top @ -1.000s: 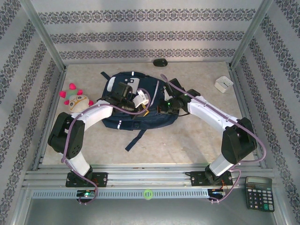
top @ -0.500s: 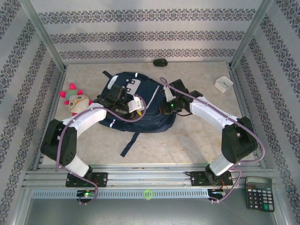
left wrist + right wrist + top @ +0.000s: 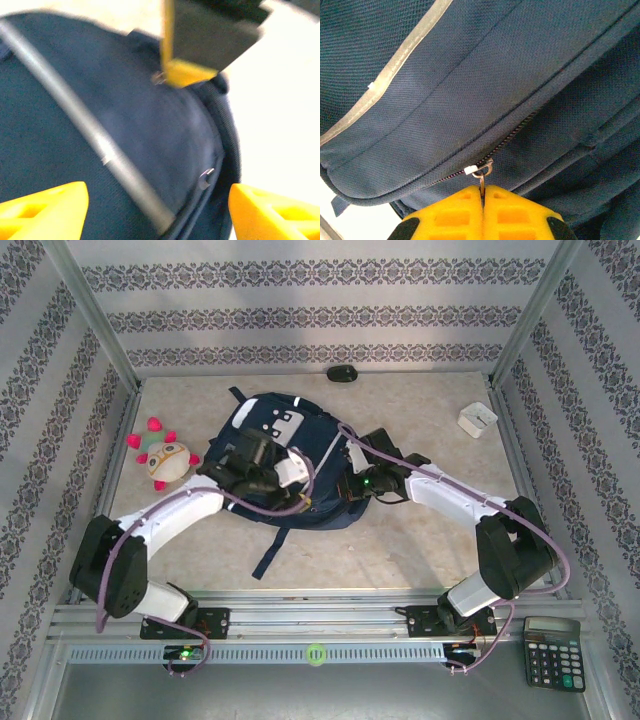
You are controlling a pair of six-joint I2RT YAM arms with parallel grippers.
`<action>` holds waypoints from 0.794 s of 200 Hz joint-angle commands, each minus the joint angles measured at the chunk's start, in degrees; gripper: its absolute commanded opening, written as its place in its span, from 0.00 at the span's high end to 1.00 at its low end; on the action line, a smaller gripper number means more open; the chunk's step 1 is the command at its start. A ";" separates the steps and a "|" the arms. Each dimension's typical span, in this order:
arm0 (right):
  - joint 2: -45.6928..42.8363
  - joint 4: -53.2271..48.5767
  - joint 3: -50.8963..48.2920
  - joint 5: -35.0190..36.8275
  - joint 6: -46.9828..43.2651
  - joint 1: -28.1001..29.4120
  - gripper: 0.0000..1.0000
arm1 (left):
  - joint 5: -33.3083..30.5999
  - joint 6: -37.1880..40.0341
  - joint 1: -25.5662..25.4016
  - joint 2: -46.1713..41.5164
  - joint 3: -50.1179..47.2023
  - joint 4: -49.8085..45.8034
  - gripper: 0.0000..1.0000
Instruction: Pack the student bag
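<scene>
- Progress: judged early, with no open mouth seen on bag (image 3: 320,450) and nothing going in.
- Lay flat mid-table between both arms, dark straps trailing toward near edge.
- Pinched zip pull (image 3: 482,175) between closed fingers of right gripper (image 3: 483,192), on bag's right side; judged zip-opening as step in hand.
- Hung left gripper (image 3: 157,202) over navy cloth with fingers spread wide, holding nothing.
- Could not tell how much of zip was undone.
- Left to do, as judged: draw zip round, hold mouth open, load things, close up.
- Sat loose on table: plush toy (image 3: 165,458) left of bag, white box (image 3: 477,419) well apart at far right; calculator (image 3: 552,652) off table by right base. Could not tell which were meant for packing.
- Looked soft and slack: navy weave, grey-white patches (image 3: 278,422), thin light stripe (image 3: 390,65). Judged likely to drag along with pull unless pinned.
</scene>
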 commanded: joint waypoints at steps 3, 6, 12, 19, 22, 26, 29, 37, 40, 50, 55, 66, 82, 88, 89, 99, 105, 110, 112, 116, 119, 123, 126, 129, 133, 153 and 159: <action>-1.43 0.86 -1.15 -2.19 0.54 -1.72 1.00 | -8.59 -7.85 -5.10 1.85 -2.01 11.75 0.26; -1.47 0.98 -1.22 -2.42 0.57 -1.87 1.00 | -9.60 -8.77 -5.45 2.53 -1.74 12.44 0.26; -1.68 1.08 -1.29 -2.85 0.53 -2.11 1.00 | -10.84 -9.64 -6.06 3.91 -1.03 13.16 0.26; -1.74 1.17 -1.37 -3.35 0.53 -2.31 1.00 | -12.22 -10.13 -6.64 5.49 0.04 13.63 0.28; -1.74 1.27 -1.36 -3.55 0.52 -2.31 1.00 | -13.18 -10.45 -6.92 6.21 0.53 13.84 0.28; -1.83 1.26 -1.42 -3.79 0.53 -2.34 1.00 | -14.69 -10.94 -7.23 7.09 0.92 14.24 0.29; -1.96 1.33 -1.46 -3.88 0.46 -2.33 1.00 | -15.64 -11.23 -7.41 7.76 1.50 14.42 0.29; -2.10 1.49 -1.60 -4.28 0.48 -2.33 1.00 | -16.95 -11.60 -7.64 9.34 2.47 14.39 0.30; -2.19 1.53 -1.65 -4.32 0.54 -2.33 1.00 | -17.77 -11.73 -7.72 9.90 2.81 14.46 0.31; -2.52 1.69 -1.95 -4.41 0.52 -2.42 1.00 | -20.23 -12.39 -7.78 11.58 3.59 14.27 0.35; -2.65 1.79 -2.18 -4.41 0.54 -2.50 1.00 | -21.37 -12.15 -7.76 12.22 3.94 13.70 0.38; -3.07 1.65 -2.64 -4.08 0.65 -2.81 1.00 | -23.40 -11.22 -7.74 12.75 4.29 12.41 0.47; -3.63 1.56 -3.62 -2.50 1.25 -3.47 1.00 | -23.78 -9.14 -7.75 11.64 2.81 12.53 0.76; -3.74 1.18 -3.80 -0.61 1.53 -3.56 1.00 | -22.76 -7.84 -7.65 10.88 1.93 12.52 0.82; -3.75 1.09 -3.81 -0.23 1.60 -3.52 1.00 | -22.47 -7.70 -7.65 10.72 1.81 12.49 0.83; -4.09 0.02 -4.03 2.66 2.29 -3.48 1.00 | -18.81 -4.74 -7.33 9.20 0.27 11.96 0.93; -4.40 -0.12 -4.36 3.87 2.81 -3.42 1.00 | -14.75 -2.94 -6.98 8.01 -0.53 10.95 0.97; -4.71 0.00 -4.78 4.75 3.14 -3.24 1.00 | -10.50 -0.43 -6.42 6.74 -1.39 9.78 0.98; -4.84 0.17 -4.91 5.15 3.22 -3.16 1.00 | -8.49 0.55 -6.18 6.24 -1.72 9.31 0.98; -5.13 0.52 -5.37 5.71 3.54 -2.93 1.00 | -5.29 2.27 -5.80 5.27 -2.57 8.75 0.99; -5.39 0.84 -5.68 6.09 3.65 -2.76 1.00 | -3.27 3.27 -5.46 4.46 -3.39 8.74 1.00; -5.55 1.31 -6.04 6.39 3.76 -2.50 1.00 | -1.18 4.22 -5.22 3.49 -4.59 8.90 1.00; -5.73 1.65 -6.37 6.68 3.91 -2.24 1.00 | 0.07 4.71 -4.76 2.76 -5.33 9.01 1.00; -5.82 1.94 -6.63 6.87 3.98 -2.04 1.00 | 1.18 5.02 -4.32 2.19 -5.98 9.03 1.00; -5.97 2.24 -6.90 7.24 4.10 -1.68 1.00 | 2.57 5.29 -3.63 1.50 -6.57 8.86 1.00; -6.58 2.93 -8.20 9.94 4.38 -0.03 1.00 | 7.01 7.57 -0.30 -0.37 -6.89 3.66 1.00; -6.86 3.16 -8.73 10.77 4.52 0.25 1.00 | 7.55 8.61 0.28 -0.61 -6.77 2.04 1.00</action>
